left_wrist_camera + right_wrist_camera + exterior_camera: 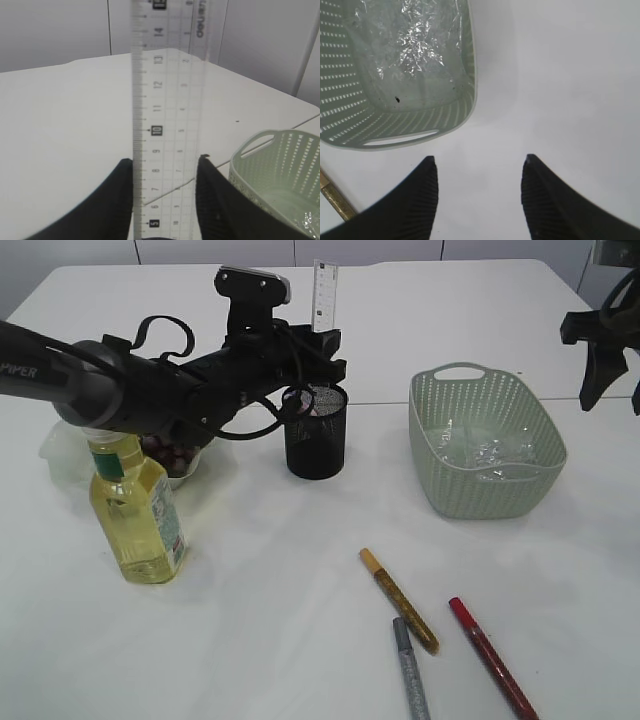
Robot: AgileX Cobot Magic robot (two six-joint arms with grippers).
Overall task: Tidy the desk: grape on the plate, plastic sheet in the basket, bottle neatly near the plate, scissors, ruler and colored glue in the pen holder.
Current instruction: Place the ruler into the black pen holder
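Observation:
My left gripper (325, 343) (166, 161) is opening around a clear ruler (325, 290) (167, 100), letting it go upright over the black mesh pen holder (316, 440). The ruler's lower end is hidden behind the gripper. Dark grapes (165, 453) lie on a pale plate (58, 452) behind the yellow-liquid bottle (137, 508). The green basket (430, 430) (467, 85) holds the crinkled plastic sheet (480, 452) (415, 45). Gold (398, 600), grey (410, 672) and red (490, 655) glue pens lie at the front. My right gripper (605, 350) (480, 160) is open and empty, raised beside the basket. I see no scissors clearly.
The left arm stretches over the plate and bottle from the left. The gold pen's end (337, 202) shows at the right wrist view's lower left. The table's far edge and a seam run behind the pen holder.

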